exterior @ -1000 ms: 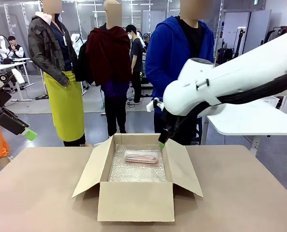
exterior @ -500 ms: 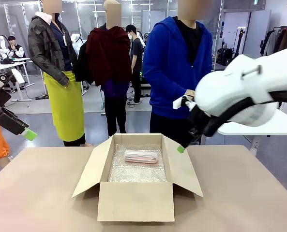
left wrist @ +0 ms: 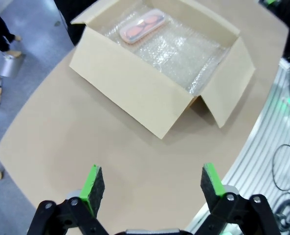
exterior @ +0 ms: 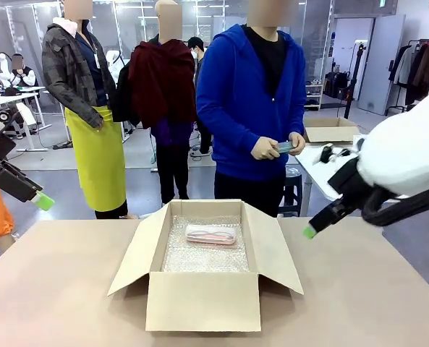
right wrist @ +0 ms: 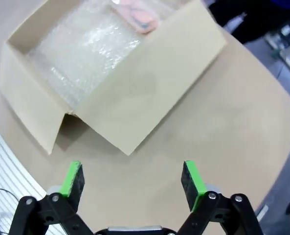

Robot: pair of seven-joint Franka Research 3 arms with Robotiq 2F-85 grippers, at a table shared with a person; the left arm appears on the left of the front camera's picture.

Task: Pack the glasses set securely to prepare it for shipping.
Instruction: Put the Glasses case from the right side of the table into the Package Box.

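pink case (exterior: 211, 234) lies flat in the box (exterior: 203, 300), long axis left-right; right pincer (right wrist: 132, 181) has backed off rightward, it and left pincer (left wrist: 149, 183) both spread, empty

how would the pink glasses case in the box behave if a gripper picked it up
The pink case looks like a rigid, round-cornered shell, so it probably keeps its shape. Its glossy translucent top may slip when pinched. Lying flat on the bubble wrap, it seems unlikely to roll or tip.
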